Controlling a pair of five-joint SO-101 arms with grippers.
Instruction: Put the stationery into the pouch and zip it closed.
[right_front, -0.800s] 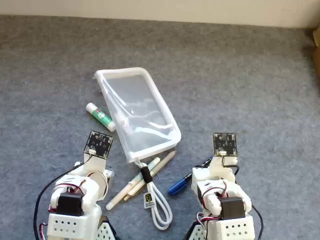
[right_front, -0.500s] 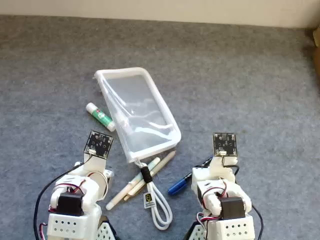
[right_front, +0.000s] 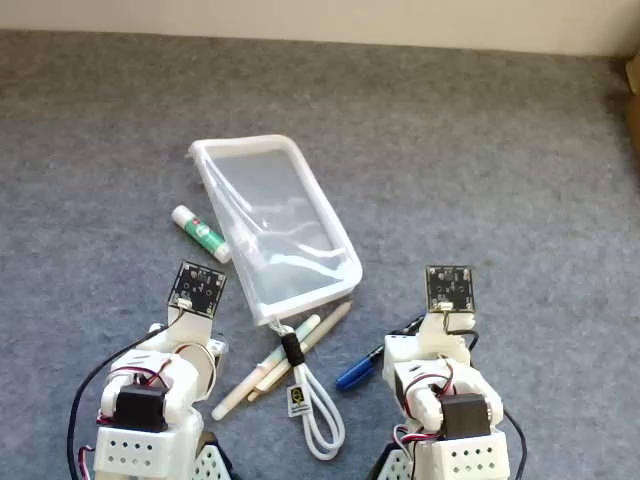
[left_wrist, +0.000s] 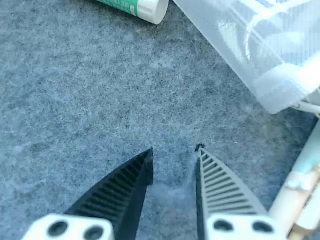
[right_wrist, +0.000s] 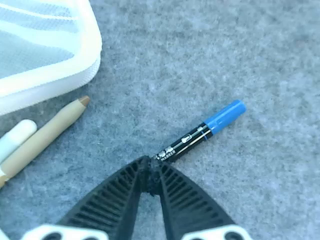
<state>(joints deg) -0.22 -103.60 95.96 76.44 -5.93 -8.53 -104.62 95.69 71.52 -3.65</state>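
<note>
Here's the pouch (right_front: 275, 225), mid-worktop (right_front: 500, 150): clear plastic with a white border, lying flat at a slant, one short end facing the arms. Nothing shows through its clear side (reflections aside). The stationery lies around it on the grey surface. A glue stick (right_front: 200, 233), white with a green label, is just beside the pouch's long edge on the left arm's side. A tan pencil (right_wrist: 47, 132) and a pale pen (right_wrist: 15, 137) fan out from the pouch's near end. A coiled white cable (right_front: 318, 415) is laid over them, bound by a black tie. A marker (right_wrist: 200, 135) with a blue cap and black barrel lies off towards the right arm.

Now the left gripper (left_wrist: 175, 150): released, a moderate gap between its tips. It holds nothing and sits low over bare worktop between glue stick and pouch corner. The right gripper (right_wrist: 150, 167) is clenched, tips pressed together, right at the marker's black middle. Whether they actually touch the barrel, I can't tell.
</note>
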